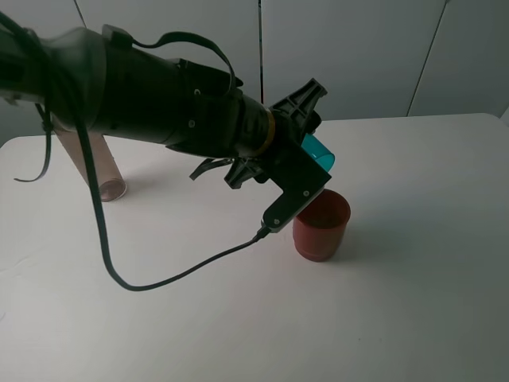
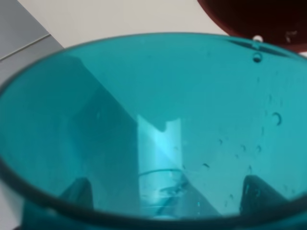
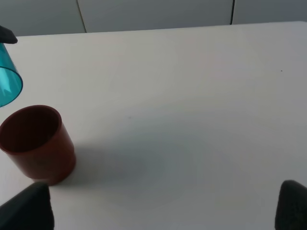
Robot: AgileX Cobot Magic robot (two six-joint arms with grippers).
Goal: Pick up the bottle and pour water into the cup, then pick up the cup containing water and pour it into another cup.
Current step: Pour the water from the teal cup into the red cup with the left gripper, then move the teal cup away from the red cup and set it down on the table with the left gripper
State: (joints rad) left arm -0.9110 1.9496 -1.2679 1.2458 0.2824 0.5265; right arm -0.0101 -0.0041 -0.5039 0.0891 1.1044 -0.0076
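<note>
In the exterior high view the left gripper [image 1: 312, 155] sits at the centre of the frame, clamped on the teal cup [image 1: 320, 150], which is tipped steeply with its mouth toward the red cup [image 1: 321, 225] just below and to the right. The left wrist view fills with the teal cup's interior [image 2: 153, 129]; droplets cling to its wall and the red cup's rim [image 2: 254, 19] shows at the upper right, so the pour looks nearly or fully done.

The teal cup is thin translucent plastic, likely light and a little flexible, and wet enough to be slippery; a hold around the lower body, as now, seems the safest place. The red cup looks stiffer and squatter, so harder to knock over.

The bottle [image 1: 95, 163] stands at the left of the exterior frame, mostly hidden behind the arm.

The right gripper [image 3: 163, 218] shows only two dark fingertips at the lower corners of its wrist view, standing wide apart and holding nothing.

The surface [image 1: 413, 302] is plain white and matte, with pale wall panels behind it.
</note>
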